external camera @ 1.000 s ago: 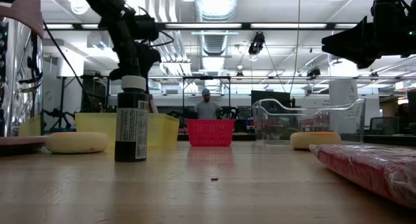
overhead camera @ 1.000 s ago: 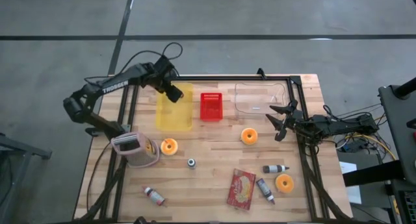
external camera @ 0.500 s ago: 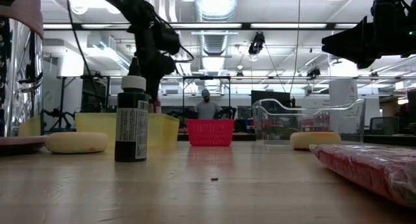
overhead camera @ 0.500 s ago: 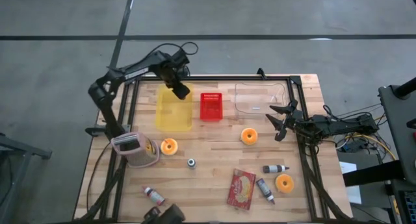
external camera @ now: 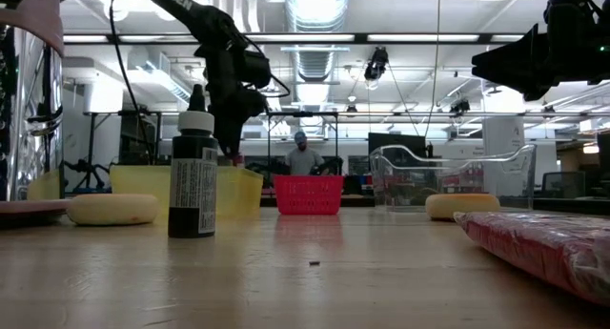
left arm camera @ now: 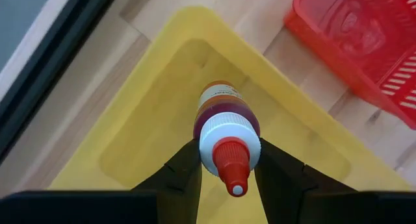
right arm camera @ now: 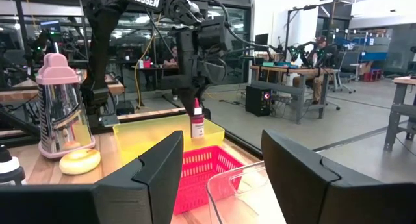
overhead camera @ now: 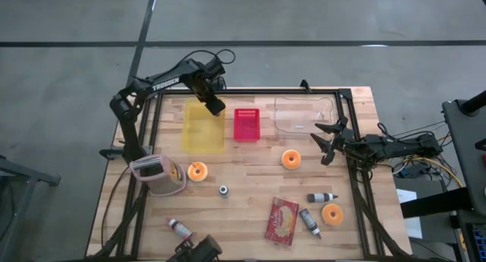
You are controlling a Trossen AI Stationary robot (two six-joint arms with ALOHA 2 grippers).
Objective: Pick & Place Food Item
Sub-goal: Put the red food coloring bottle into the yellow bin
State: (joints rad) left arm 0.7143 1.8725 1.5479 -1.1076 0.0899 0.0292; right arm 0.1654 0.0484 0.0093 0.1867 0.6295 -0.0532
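The wooden table (overhead camera: 243,178) carries yellow bin (overhead camera: 199,133), red basket (overhead camera: 246,125), clear tub (overhead camera: 304,116).
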